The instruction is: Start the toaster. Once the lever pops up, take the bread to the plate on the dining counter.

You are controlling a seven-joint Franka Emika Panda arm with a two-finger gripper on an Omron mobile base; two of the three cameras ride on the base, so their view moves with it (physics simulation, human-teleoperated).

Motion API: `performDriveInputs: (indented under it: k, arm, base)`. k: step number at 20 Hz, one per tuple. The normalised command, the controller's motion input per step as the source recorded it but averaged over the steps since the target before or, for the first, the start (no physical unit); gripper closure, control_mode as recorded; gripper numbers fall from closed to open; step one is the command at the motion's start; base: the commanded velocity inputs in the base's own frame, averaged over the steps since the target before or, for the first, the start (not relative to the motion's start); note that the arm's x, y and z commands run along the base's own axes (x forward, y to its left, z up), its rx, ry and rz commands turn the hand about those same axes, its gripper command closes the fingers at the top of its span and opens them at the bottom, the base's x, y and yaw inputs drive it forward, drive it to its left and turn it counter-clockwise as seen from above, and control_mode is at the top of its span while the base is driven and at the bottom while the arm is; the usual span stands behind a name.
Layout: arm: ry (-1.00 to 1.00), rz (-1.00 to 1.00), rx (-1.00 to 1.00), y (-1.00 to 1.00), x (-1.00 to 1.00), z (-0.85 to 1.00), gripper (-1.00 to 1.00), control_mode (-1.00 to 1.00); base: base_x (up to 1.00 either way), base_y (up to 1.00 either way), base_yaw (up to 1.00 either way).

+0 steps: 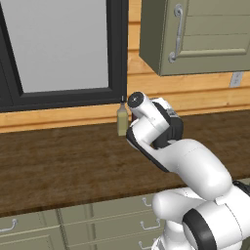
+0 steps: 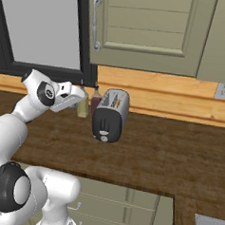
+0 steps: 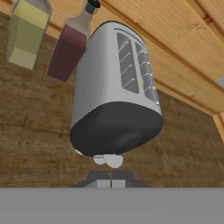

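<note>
Even, bright, rendered light is seen throughout, with no glare. Only faint shading is cast under the toaster (image 3: 114, 96) on the bench (image 3: 35, 131). Edges are slightly soft and pixelated; no lens distortion is noted.

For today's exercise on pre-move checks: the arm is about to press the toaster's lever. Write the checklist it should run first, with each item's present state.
1. Toaster in front of the hand: ok, it sits on the wood counter, its dark end facing the camera in the hand view.
2. Gripper shut for pushing: ok, the tips sit together.
3. Tips lined up with the lever end: ok, they sit just below the toaster's dark end.
4. Contact with the lever: cannot tell.
5. Bread in the slots: cannot tell, no slice is visible.
6. Yellow bottle and dark red bottle out of the way: ok, both stand behind the toaster.
</note>
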Motion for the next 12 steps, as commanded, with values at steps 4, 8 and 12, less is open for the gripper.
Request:
performDriveInputs:
  k: [4, 8, 12]
  arm:
    - [0.00, 0.00, 0.00, 0.00, 0.00, 0.00, 1.00, -1.00]
    - [0.00, 0.00, 0.00, 0.00, 0.00, 0.00, 1.00, -1.00]
    - [0.00, 0.00, 0.00, 0.00, 0.00, 0.00, 1.00, -1.00]
  base:
    - [0.00, 0.00, 0.00]
    - [0.00, 0.00, 0.00]
    - [0.00, 0.00, 0.00]
